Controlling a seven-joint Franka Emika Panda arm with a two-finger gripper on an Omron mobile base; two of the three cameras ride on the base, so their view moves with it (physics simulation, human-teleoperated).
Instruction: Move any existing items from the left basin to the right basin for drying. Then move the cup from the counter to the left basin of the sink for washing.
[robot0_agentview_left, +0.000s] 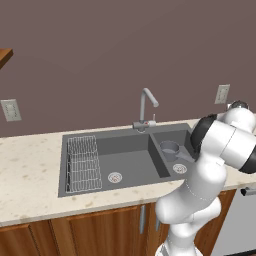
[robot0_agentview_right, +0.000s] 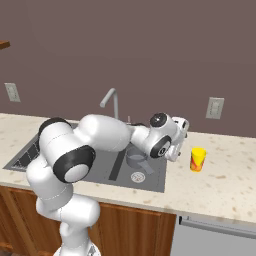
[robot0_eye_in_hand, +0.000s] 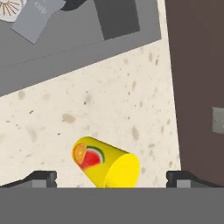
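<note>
While the wide left basin (robot0_agentview_left: 130, 160) holds nothing but its silver wire rack (robot0_agentview_left: 82, 163) along its left side and a round drain (robot0_agentview_left: 115, 177) in its floor, the narrower right basin (robot0_agentview_left: 186, 142) holds the small grey saucepan (robot0_agentview_left: 169, 149). That saucepan stands upright toward the back of the right basin, its short flat handle (robot0_agentview_left: 186, 156) pointing forward and to the right, near that basin's own drain (robot0_agentview_left: 179, 168). Both basins belong to the dark grey sink (robot0_agentview_left: 70, 192), with the curved steel faucet (robot0_agentview_left: 145, 107) rising behind the divider.

On the beige speckled counter (robot0_agentview_right: 225, 175), to the right of the sink, the yellow cup (robot0_agentview_right: 198, 159) stands upright and apart from the sink's edge. Seen from the hand view, it carries a picture of fruit slices on its side, and its open mouth faces the camera.

Over the counter between the sink and the cup, the gripper (robot0_eye_in_hand: 111, 177) hangs with its jaws spread wide apart. In the hand view the two dark fingertips (robot0_eye_in_hand: 41, 178) stand on either side of the cup, with clear gaps between each tip and the cup's wall. It grips nothing and touches nothing.
</note>
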